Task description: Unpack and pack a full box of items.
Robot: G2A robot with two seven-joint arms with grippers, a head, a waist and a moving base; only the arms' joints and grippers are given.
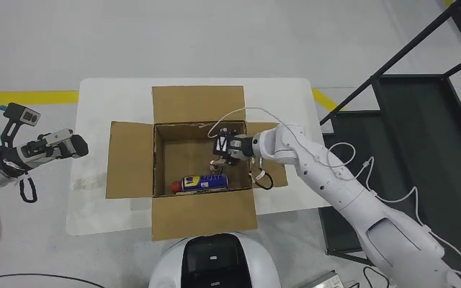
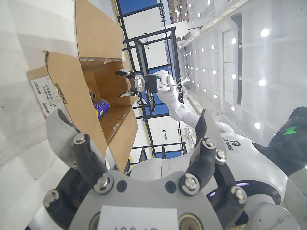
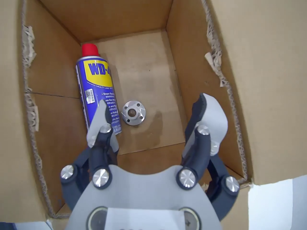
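Observation:
An open cardboard box (image 1: 173, 106) (image 3: 263, 72) (image 2: 96, 37) stands on the white table (image 1: 288, 97). Inside lies a blue and yellow spray can (image 1: 202, 182) (image 3: 97, 92) (image 2: 102, 107) with a red cap, along the near wall. A small round metal flange (image 3: 133, 113) (image 1: 215, 171) (image 2: 92, 95) lies beside it on the box floor. My right gripper (image 3: 153, 104) (image 1: 218, 144) (image 2: 122, 83) hangs open above the box's right half, over the flange, holding nothing. My left gripper (image 2: 129, 123) (image 1: 79, 145) is open and empty off the table's left edge.
All four box flaps are folded outward. A dark metal frame (image 1: 403, 101) stands to the right of the table. A yellow floor line (image 1: 39, 96) runs behind the table. White cables (image 1: 245, 115) trail from the right arm over the box.

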